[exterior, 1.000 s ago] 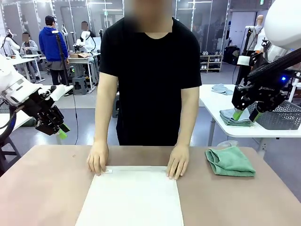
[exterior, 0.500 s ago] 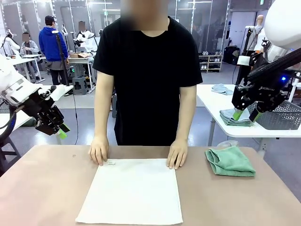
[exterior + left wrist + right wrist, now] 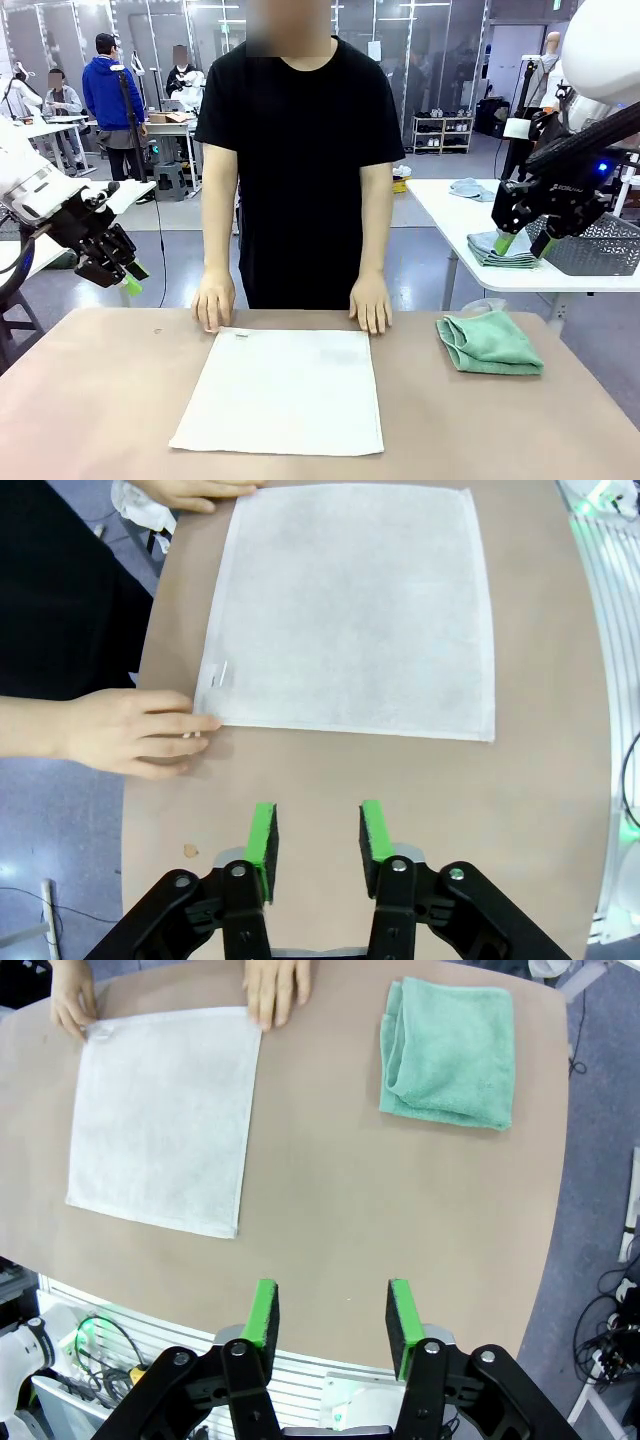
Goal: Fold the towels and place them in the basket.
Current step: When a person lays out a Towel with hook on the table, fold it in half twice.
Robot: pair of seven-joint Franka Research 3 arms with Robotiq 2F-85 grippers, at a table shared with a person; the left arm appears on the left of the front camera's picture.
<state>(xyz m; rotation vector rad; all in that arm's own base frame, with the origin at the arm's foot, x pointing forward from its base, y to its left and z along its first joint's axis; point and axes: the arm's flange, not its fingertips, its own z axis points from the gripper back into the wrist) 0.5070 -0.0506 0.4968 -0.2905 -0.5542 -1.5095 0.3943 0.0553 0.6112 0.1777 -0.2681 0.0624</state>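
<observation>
A cream-white towel (image 3: 280,390) lies spread flat on the brown table (image 3: 100,400), its little loop at the far-left corner. The person's hands (image 3: 214,300) rest at its two far corners. A mint green towel (image 3: 490,343), loosely folded, sits at the table's right. My left gripper (image 3: 130,280) hovers open above the table's left edge, nothing between its fingers. High at the right, my right gripper (image 3: 525,245) is also open and holds nothing. The left wrist view has the left gripper (image 3: 318,835) above bare tabletop, the cream towel (image 3: 350,610) ahead of its fingers. The right gripper (image 3: 330,1320) looks down on both towels (image 3: 447,1052).
A dark grey mesh basket (image 3: 600,245) stands on a white side table (image 3: 470,225) behind my right gripper, beside stacked cloths. The person stands at the table's far edge. Bare tabletop lies left of the cream towel and between the two towels.
The person has slid the cream towel away from me toward the far edge and stood up straighter, hands still at its corners. Neither arm has moved.
</observation>
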